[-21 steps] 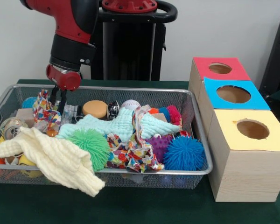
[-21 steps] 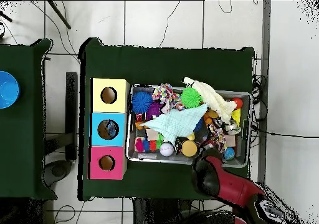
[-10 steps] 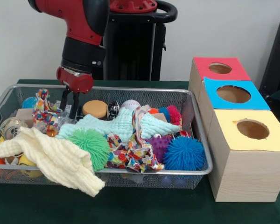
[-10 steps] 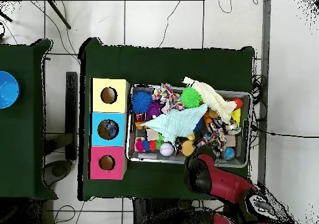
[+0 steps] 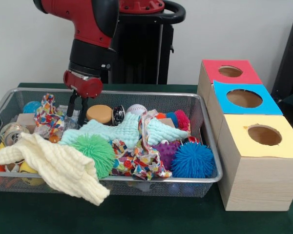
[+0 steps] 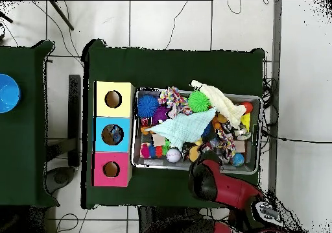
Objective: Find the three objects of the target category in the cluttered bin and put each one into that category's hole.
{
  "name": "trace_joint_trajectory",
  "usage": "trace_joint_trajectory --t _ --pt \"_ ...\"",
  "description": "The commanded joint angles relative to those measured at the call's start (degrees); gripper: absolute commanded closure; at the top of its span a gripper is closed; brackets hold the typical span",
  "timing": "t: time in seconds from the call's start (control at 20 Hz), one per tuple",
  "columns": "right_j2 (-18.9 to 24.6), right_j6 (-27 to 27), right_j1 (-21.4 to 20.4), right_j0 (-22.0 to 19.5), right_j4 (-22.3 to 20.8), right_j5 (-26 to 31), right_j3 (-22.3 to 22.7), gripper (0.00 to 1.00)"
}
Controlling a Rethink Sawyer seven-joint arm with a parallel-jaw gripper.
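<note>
Front view
Arm: the red and black arm (image 5: 90, 29) comes down over the far left part of the wire bin (image 5: 205, 146).
Gripper: the gripper (image 5: 77, 108) hangs just above the clutter, beside the tan round disc (image 5: 99, 113); its two dark fingers (image 5: 71, 105) stand fully open with nothing between them.
Bin contents: a cream cloth (image 5: 58, 165) drapes over the near rim; a green spiky ball (image 5: 94, 152), a mint cloth (image 5: 127, 130), a patterned cloth (image 5: 136, 161), a purple knobbly ball (image 5: 167, 152) and a blue spiky ball (image 5: 192, 160) lie across the middle and right.
Far wall: a white baseball (image 5: 136, 109) lies against it, near the disc.
Boxes: three wooden boxes stand just right of the bin, topped red (image 5: 230, 71), blue (image 5: 244, 98) and yellow (image 5: 263, 135), each with a round hole.

Overhead view
Arm: the arm's (image 6: 220, 188) bulk covers the bin's edge nearest the robot; the gripper is hidden under it.
Bin: the bin (image 6: 254, 100) sits on the green table (image 6: 175, 65), the mint cloth (image 6: 185, 128) in its centre.
Boxes: the yellow (image 6: 113, 98), blue (image 6: 112, 134) and red (image 6: 111, 169) tops line one side of the bin.
Side table: a blue bowl (image 6: 8, 93) sits apart.
</note>
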Motion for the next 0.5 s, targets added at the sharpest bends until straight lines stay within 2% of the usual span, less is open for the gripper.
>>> trace_joint_trajectory --t 0.05,0.2,0.5 --pt "4.1 10.0 1.4 -0.5 3.0 -4.9 0.7 0.0" --pt "4.5 10.0 2.1 -1.0 2.5 -5.8 0.5 0.0" --pt "7.4 9.0 3.3 -4.8 -0.7 -6.2 -1.4 0.0"
